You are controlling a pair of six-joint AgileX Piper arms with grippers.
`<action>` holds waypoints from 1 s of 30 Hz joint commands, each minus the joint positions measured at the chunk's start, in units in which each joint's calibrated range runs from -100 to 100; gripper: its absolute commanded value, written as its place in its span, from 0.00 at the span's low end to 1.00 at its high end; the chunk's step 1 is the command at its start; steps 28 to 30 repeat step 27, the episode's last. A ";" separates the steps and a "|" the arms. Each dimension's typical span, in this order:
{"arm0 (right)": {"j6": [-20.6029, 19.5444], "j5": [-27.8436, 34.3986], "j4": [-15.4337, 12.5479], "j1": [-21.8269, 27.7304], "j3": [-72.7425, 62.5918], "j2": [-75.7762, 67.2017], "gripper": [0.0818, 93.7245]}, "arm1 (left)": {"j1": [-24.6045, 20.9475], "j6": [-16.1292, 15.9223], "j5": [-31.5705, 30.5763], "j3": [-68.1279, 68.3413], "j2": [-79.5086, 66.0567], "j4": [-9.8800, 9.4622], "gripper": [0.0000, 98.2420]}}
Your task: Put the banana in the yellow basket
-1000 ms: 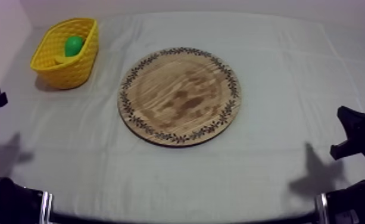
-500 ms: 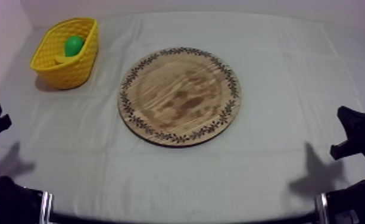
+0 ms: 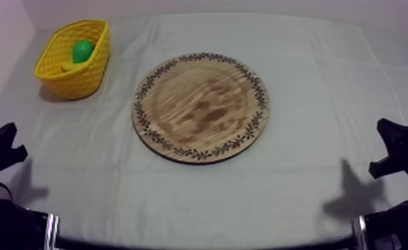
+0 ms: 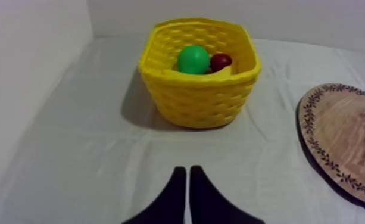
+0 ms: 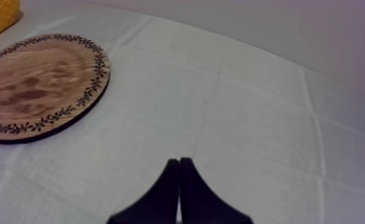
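Heads up: the round wooden board with the patterned rim [image 3: 200,106] is bare, so there's nothing on it to pick. In the left wrist view the yellow basket [image 4: 199,98], woven plastic, holds a round green toy fruit [image 4: 193,59], a small red fruit [image 4: 221,60] and a curved yellow piece between them that I read as the banana [image 4: 220,70]. It blends into the basket wall, so I can't be sure. If so, I'd call the task done.

Risks from here:
- If you send another pick at the board, the fingers would clench on air or scrape the wood.
- If you reach into the basket to check, it looks light. A nudge could slide it on the grey-white cloth [image 3: 299,186] or tip it, spilling the fruit.

Fingers:
- The left gripper [image 4: 183,170] is clenched to a narrow wedge. It holds nothing and is low over the cloth, short of the basket.
- The right gripper [image 5: 178,159] is the same: pressed together and empty, over bare cloth beside the board.
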 commanded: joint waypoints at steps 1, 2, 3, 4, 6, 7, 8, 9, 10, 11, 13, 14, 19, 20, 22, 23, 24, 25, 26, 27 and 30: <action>0.03 0.00 -0.01 0.00 -0.05 0.00 0.00 | -1.42 -1.53 -1.13 0.47 -0.10 1.27 0.00; 0.03 0.00 -0.01 0.00 -0.05 0.00 0.00 | -1.87 -2.01 -1.53 0.67 -0.15 1.73 0.00; 0.04 0.00 -0.01 0.00 -0.05 0.00 0.00 | -2.18 -2.45 -1.82 0.87 -0.18 2.12 0.00; 0.04 0.00 -0.01 0.00 -0.05 0.00 0.00 | -2.40 -2.78 -2.18 1.04 -0.20 2.41 0.00; 0.02 0.00 -0.01 0.00 -0.05 0.00 0.00 | -2.88 -3.21 -3.34 1.46 -0.23 2.72 0.00; 0.01 0.00 -0.01 0.00 -0.05 0.00 0.00 | -3.32 -3.32 -3.88 1.63 -0.23 2.84 0.00; 0.01 0.00 -0.01 0.00 -0.05 0.00 0.00 | -3.94 -3.38 -4.26 1.77 -0.24 2.98 0.00; 0.01 0.00 -0.01 0.00 -0.05 0.00 0.00 | -4.56 -3.46 -4.52 1.91 -0.24 3.10 0.00; 0.01 0.00 -0.01 0.00 -0.05 0.00 0.00 | -5.06 -3.57 -4.73 2.01 -0.27 3.19 0.00; 0.00 0.00 -0.01 0.00 -0.05 0.00 0.00 | -5.44 -3.64 -5.03 2.14 -0.29 3.22 0.00; 0.00 0.00 -0.01 0.00 -0.05 0.00 0.00 | -5.92 -3.77 -5.46 2.30 -0.31 3.18 0.00; 0.00 0.00 -0.01 0.00 -0.05 0.00 0.00 | -6.12 -3.81 -5.58 2.34 -0.32 3.17 0.00; 0.00 0.00 -0.01 0.00 -0.05 0.00 0.00 | -6.74 -3.70 -5.82 2.43 -0.33 3.18 0.00; 0.00 0.00 -0.01 0.00 -0.05 0.00 0.00 | -6.78 -3.58 -5.84 2.44 -0.34 3.19 0.00; 0.00 0.00 -0.01 0.00 -0.05 0.00 0.00 | -6.84 -3.32 -5.85 2.45 -0.34 3.19 0.00; 0.00 0.00 -0.01 0.00 -0.05 0.00 0.00 | -6.85 -3.23 -5.86 2.45 -0.34 3.19 0.00; 0.00 0.00 -0.01 0.00 -0.05 0.00 0.00 | -6.86 -3.22 -5.86 2.45 -0.34 3.19 0.00; 0.00 0.00 -0.01 0.00 -0.05 0.00 0.00 | -6.87 -3.23 -5.86 2.45 -0.34 3.19 0.00; 0.00 0.00 -0.01 0.00 -0.05 0.00 0.00 | -6.87 -3.30 -5.87 2.45 -0.34 3.19 0.00; 0.00 0.00 -0.01 0.00 -0.05 0.00 0.00 | -6.88 -3.43 -5.87 2.45 -0.34 3.19 0.00; 0.00 0.00 -0.01 0.00 -0.05 0.00 0.00 | -6.88 -3.43 -5.87 2.45 -0.34 3.19 0.00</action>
